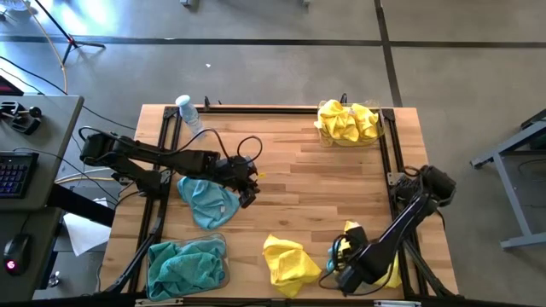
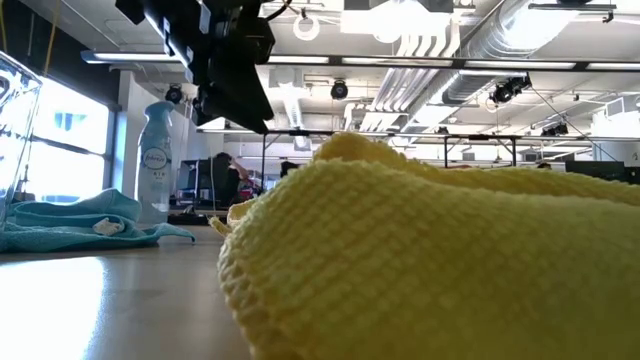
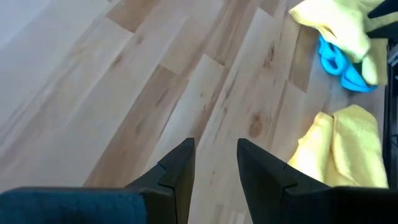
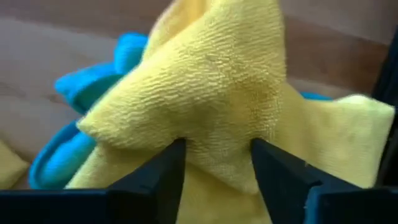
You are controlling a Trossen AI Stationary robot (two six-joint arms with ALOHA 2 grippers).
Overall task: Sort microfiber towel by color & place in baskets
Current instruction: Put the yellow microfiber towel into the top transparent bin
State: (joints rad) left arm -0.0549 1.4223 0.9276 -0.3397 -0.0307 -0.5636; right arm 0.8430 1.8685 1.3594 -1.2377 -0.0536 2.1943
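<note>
1. At the table's [image 1: 299, 170] front left corner a clear basket [image 1: 223, 256] holds a heap of teal towels [image 1: 183, 266]; the blue colour already has its home there
2. Just behind that basket, near the left edge, a loose teal towel [image 1: 207, 201] lies flat on the wood, not yet sorted
3. The left gripper [image 1: 247, 189] hangs over bare boards beside that teal towel, toward the table's middle; its wrist view shows the fingers [image 3: 177, 171] a little apart with nothing between them
4. A clear bottle [image 1: 188, 112] stands at the back left corner, apart from the work
5. Near the middle of the front edge a crumpled yellow towel [image 1: 286, 264] waits by itself
6. Toward the front right corner the right gripper [image 1: 345, 271] is down on a mixed pile; its fingers [image 4: 163, 168] sit either side of a raised fold of yellow cloth [image 4: 211, 93], closing on it, with a blue cloth [image 4: 93, 87] beneath
7. At the back right corner the second basket [image 1: 322, 136] is filled with yellow towels [image 1: 348, 121]
8. The step in hand appears to be picking a yellow towel from the front right pile; the next move calls for lifting it clear of the blue cloth under it, then carrying it along the right edge to the back right basket
</note>
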